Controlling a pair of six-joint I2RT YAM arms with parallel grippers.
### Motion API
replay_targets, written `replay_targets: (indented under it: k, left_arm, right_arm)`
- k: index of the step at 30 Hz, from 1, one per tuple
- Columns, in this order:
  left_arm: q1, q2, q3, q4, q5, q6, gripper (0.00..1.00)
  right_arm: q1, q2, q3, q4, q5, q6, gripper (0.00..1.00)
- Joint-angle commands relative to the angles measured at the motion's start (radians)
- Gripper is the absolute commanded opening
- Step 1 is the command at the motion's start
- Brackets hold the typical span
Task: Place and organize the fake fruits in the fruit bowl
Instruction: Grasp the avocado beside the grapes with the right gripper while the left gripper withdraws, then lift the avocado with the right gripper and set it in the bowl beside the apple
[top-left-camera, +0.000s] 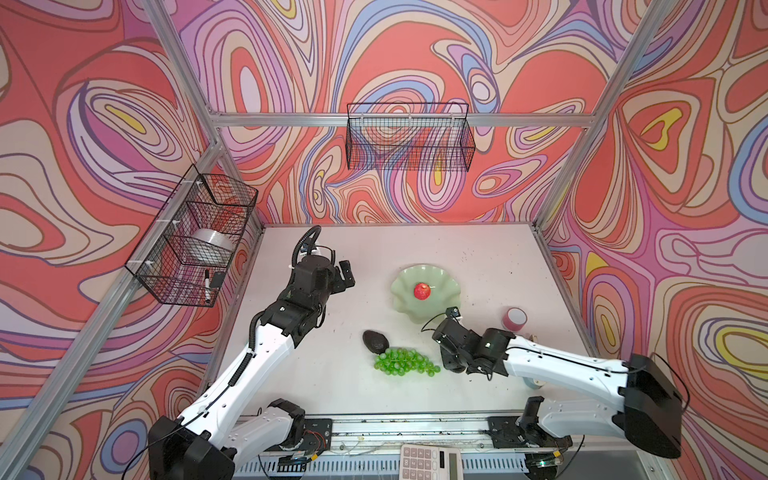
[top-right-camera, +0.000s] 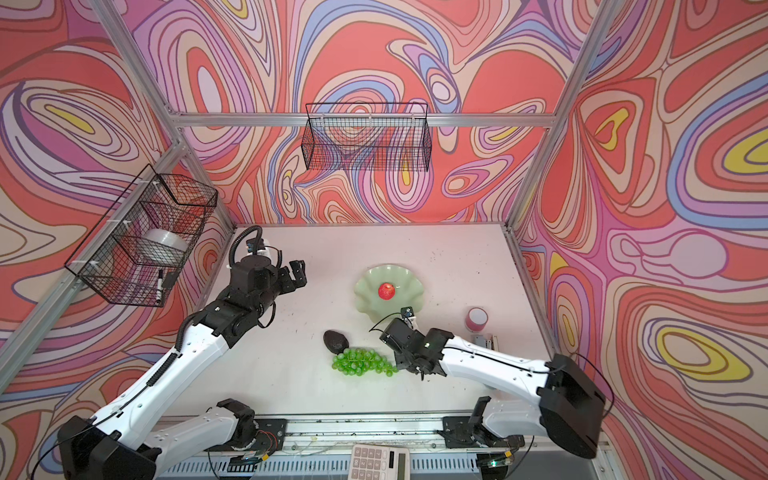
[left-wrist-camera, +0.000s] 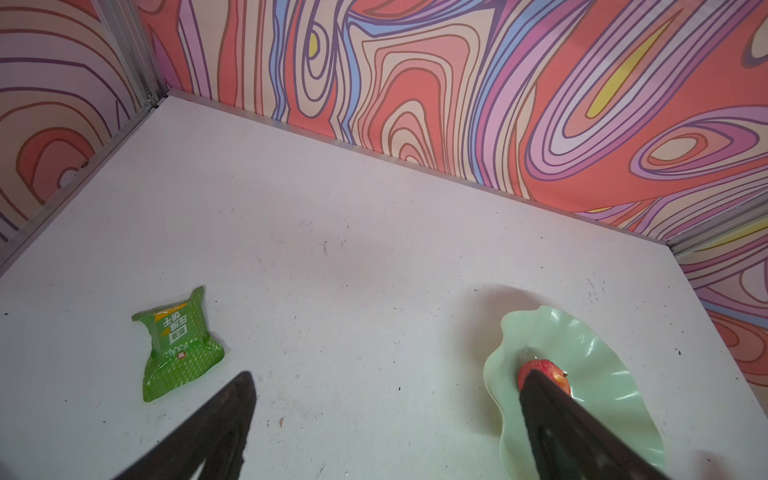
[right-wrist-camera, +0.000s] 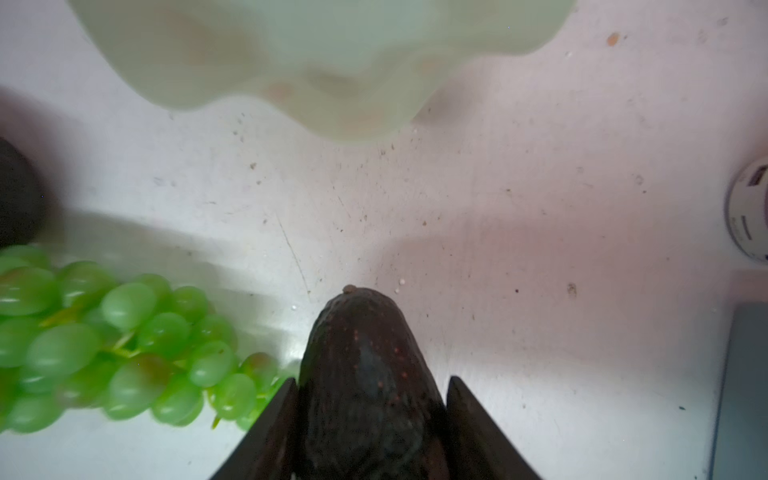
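Straddling: right gripper (right-wrist-camera: 372, 382) has its jaws on either side of the avocado (right-wrist-camera: 361, 353). One finger lies against the skin and the other shows a sliver of gap at its tip, so whether the grip is firm cannot be told.
Avocado axis: the long axis runs between the fingers, in line with the gripper's reach, narrow stem end leading.
Bowl bearing: bowl (right-wrist-camera: 332, 62) lies straight ahead of that stem end, with bare worktop (right-wrist-camera: 498, 208) between them. In both top views its near rim sits just beyond the right wrist.
Bowl contents: apple (top-left-camera: 422, 291) alone, in the middle.
Outside the bowl: second avocado (top-left-camera: 375, 340) and grapes (top-left-camera: 401, 361) touch each other on the worktop, just beside the right gripper on its left.
Left gripper (top-left-camera: 345, 276): jaws wide apart and empty, held above the worktop to the left of the bowl, well apart from it.
Nearer arm: the right, for both the bowl and the loose fruit.
Next move, as a judgement: lift and carry forward along the avocado's own axis, high enough to clear the wavy rim, then set it down beside the apple.
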Motion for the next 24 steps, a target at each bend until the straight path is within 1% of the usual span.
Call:
replay_targets:
  k: [1, 4, 6, 7, 9, 12, 15, 18, 24]
  left_arm:
    - [0.014, 0.009, -0.018, -0.015, -0.016, -0.008, 1.00]
    - [0.025, 0.013, -0.026, -0.012, -0.009, -0.017, 1.00]
    - [0.029, 0.012, -0.032, -0.008, 0.000, -0.020, 1.00]
    - [0.031, 0.012, -0.035, -0.007, 0.004, -0.024, 1.00]
    - [0.035, 0.006, -0.044, -0.011, 0.011, -0.029, 1.00]
    - [0.041, -0.011, -0.051, -0.047, 0.016, -0.056, 0.99]
    - [0.047, -0.039, -0.062, -0.095, 0.027, -0.086, 0.99]
    - [0.048, -0.080, -0.096, -0.129, 0.040, -0.107, 0.99]
    - [0.048, -0.154, -0.170, -0.173, 0.115, -0.138, 0.98]
  right_arm:
    - [0.006, -0.123, 0.037, -0.108, 0.041, 0.077, 0.47]
    - [0.005, -0.171, 0.114, -0.166, 0.106, 0.072, 0.46]
    - [-0.009, -0.153, 0.182, -0.182, 0.156, 0.050, 0.46]
    - [-0.032, -0.133, 0.213, -0.174, 0.158, 0.029, 0.46]
    - [-0.117, -0.077, 0.269, -0.111, 0.105, -0.037, 0.46]
    - [-0.238, 0.005, 0.304, 0.035, 0.024, -0.124, 0.46]
    - [-0.316, 0.118, 0.354, 0.136, -0.012, -0.195, 0.45]
    - [-0.353, 0.225, 0.397, 0.210, -0.033, -0.240, 0.45]
    - [-0.408, 0.384, 0.429, 0.330, -0.037, -0.241, 0.45]
